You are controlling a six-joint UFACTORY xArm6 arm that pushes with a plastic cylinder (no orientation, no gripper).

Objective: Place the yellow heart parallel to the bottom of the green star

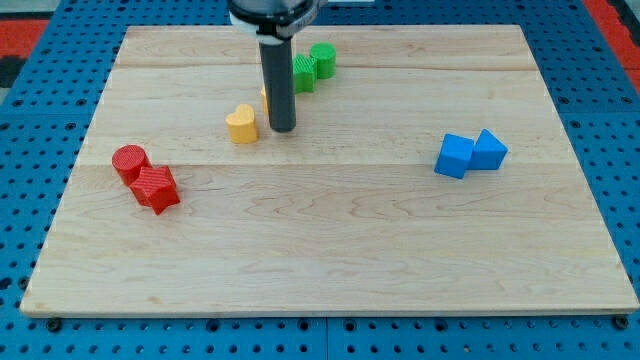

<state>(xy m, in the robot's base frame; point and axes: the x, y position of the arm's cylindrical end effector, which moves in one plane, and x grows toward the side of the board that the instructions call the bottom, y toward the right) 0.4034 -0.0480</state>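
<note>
Yellow heart [240,124] lies flat near board's top-centre, just left of my tip [283,129]; green star [303,72] sits up-right of it, partly hidden behind rod.

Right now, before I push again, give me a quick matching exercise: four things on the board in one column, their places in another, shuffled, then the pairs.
Things:
1. yellow heart
2. my tip
3. two blue blocks
4. two red blocks

Places:
A. view's right, mid-height on the board
B. view's left, below the heart
C. just left of the rod's lower end
D. between the heart and the green blocks, below the greens

Pairs: 1-C, 2-D, 3-A, 4-B
</note>
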